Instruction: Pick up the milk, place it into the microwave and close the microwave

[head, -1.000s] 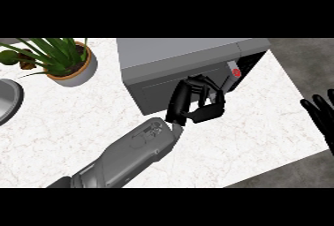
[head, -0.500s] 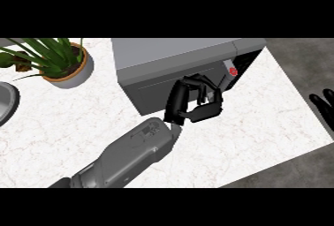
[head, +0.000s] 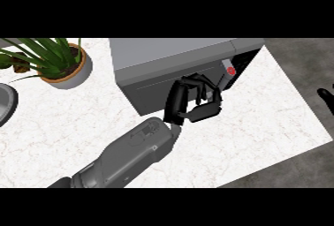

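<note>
**One hand curled at the microwave, milk out of sight**

Most of the view is a white, faintly veined desk [head: 78, 119]. At its far side stands the microwave [head: 169, 53], a box with a pale grey top and a darker grey front. The light grey door handle beside a still darker strip at the front's right end carries a small red round mark [head: 229, 70].

The grey left forearm crosses the desk from the lower edge. Its black left hand [head: 199, 106] is right against the microwave's front, fingers curled inward, with nothing visible inside them. The milk cannot be made out anywhere, so its place and look cannot be told.

A potted plant [head: 55, 59] with long green leaves in a grey-white pot with an orange-brown rim sits well to the left of the microwave. The right hand [head: 326, 99] shows at the right edge beyond the desk, fingers straight and pointing up.
</note>
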Action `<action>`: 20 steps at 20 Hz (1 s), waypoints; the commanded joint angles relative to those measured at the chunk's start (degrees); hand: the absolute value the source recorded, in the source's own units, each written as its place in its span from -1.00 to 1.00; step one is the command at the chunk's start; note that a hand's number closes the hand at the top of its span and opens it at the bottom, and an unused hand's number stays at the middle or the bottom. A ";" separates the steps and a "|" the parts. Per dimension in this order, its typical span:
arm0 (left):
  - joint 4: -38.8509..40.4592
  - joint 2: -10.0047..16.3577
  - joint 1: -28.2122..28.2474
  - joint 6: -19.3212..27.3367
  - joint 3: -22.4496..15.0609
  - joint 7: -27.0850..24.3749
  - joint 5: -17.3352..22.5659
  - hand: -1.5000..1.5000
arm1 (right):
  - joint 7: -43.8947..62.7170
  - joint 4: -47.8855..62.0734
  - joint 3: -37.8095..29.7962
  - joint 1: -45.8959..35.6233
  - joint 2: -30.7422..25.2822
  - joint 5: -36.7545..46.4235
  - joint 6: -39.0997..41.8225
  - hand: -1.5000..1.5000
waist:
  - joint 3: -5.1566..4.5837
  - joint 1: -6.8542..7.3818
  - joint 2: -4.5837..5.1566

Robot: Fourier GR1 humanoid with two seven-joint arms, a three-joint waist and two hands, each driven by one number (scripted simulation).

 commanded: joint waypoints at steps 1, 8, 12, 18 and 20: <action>5.38 0.03 -3.60 -1.42 3.35 -0.96 1.64 1.00 | 0.95 -0.26 -0.98 -0.99 -1.19 -1.35 -0.45 -1.00 | -0.15 -0.55 1.00; 6.07 0.03 -4.27 -1.45 3.14 -3.08 3.46 1.00 | 1.97 -0.22 -1.56 -2.08 -2.07 -3.51 -0.84 -1.00 | -0.05 -0.52 0.99; 6.31 0.03 -4.61 -1.39 2.91 -3.76 4.61 1.00 | 3.00 -0.40 -1.80 -2.20 -2.99 -4.84 -0.83 -1.00 | -0.04 -1.12 0.88; 7.02 0.03 -4.44 -1.38 2.53 -5.10 6.10 1.00 | 3.67 -0.07 -2.48 -2.80 -3.84 -6.17 -0.99 -1.00 | 0.03 -1.27 1.11; 6.86 0.03 -4.98 -1.18 2.48 -5.74 6.47 1.00 | 3.98 0.10 -3.12 -3.06 -4.49 -6.84 -1.01 -1.00 | 0.05 -1.56 1.02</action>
